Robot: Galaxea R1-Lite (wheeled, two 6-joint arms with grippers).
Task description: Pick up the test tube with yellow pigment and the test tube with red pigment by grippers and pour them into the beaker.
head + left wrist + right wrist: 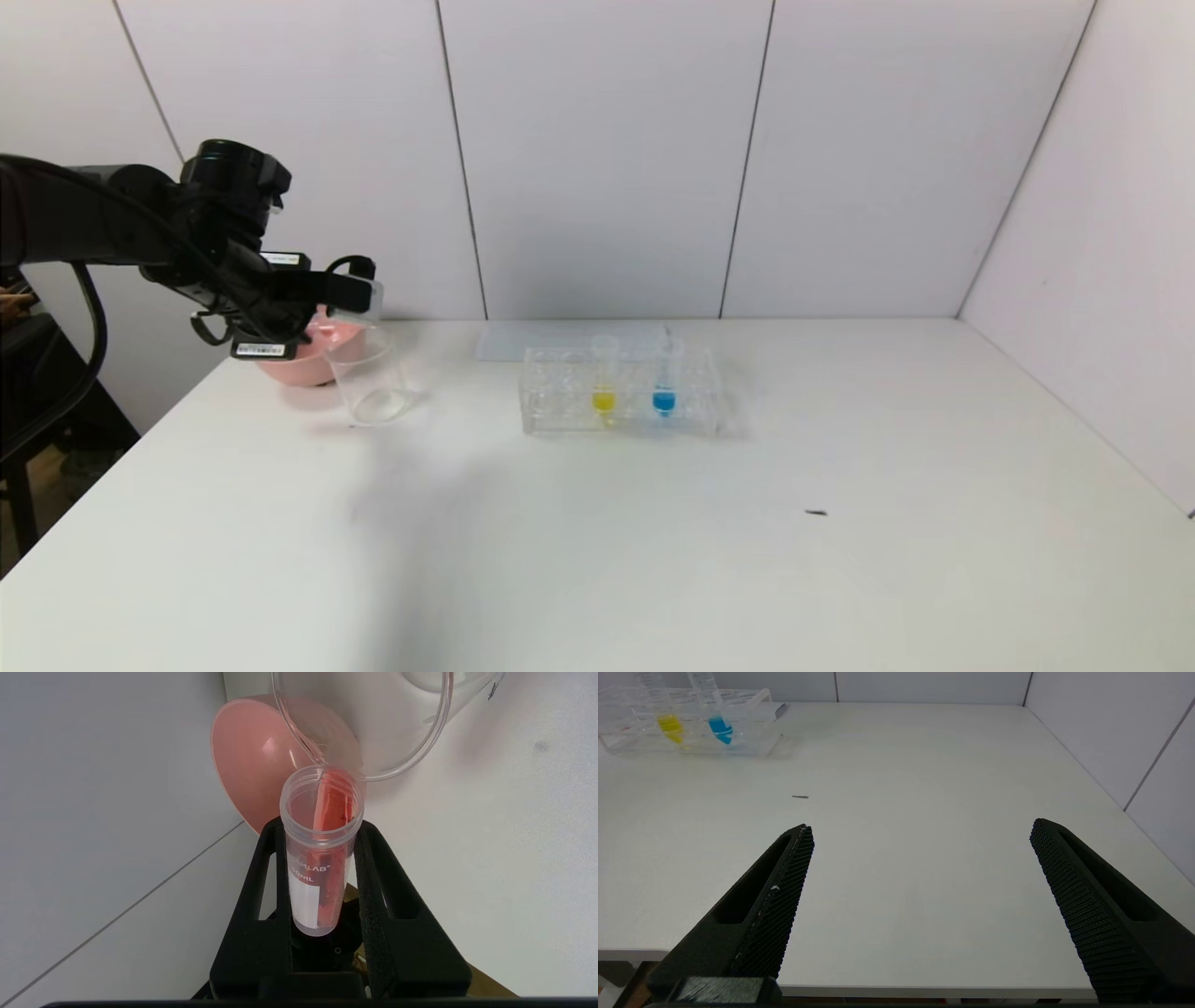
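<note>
Left hand (322,868): clamped tight on the test tube with red pigment (322,826), raised above the far left part of the surface (653,541) by the left edge.
Red tube's attitude: tipped over on its side with its open mouth just over the beaker's rim, so the liquid could run out; a red streak lay along the inner wall towards the mouth, and the pour looked under way or nearly spent.
Beaker (369,378): upright near the far left corner, directly under the tube's mouth to catch the liquid; whether any red had gathered inside could not be told.
Pink bowl (294,359): just behind the beaker, towards the left edge, apparently unused.
Test tube with yellow pigment (604,387): upright in the clear rack (560,401) near the middle of the far edge, beside the blue tube (664,390), probably waiting for its own pour.
Right hand (920,877): spread wide, holding nothing, hovering low over the near right edge, likely kept ready for the yellow tube.
</note>
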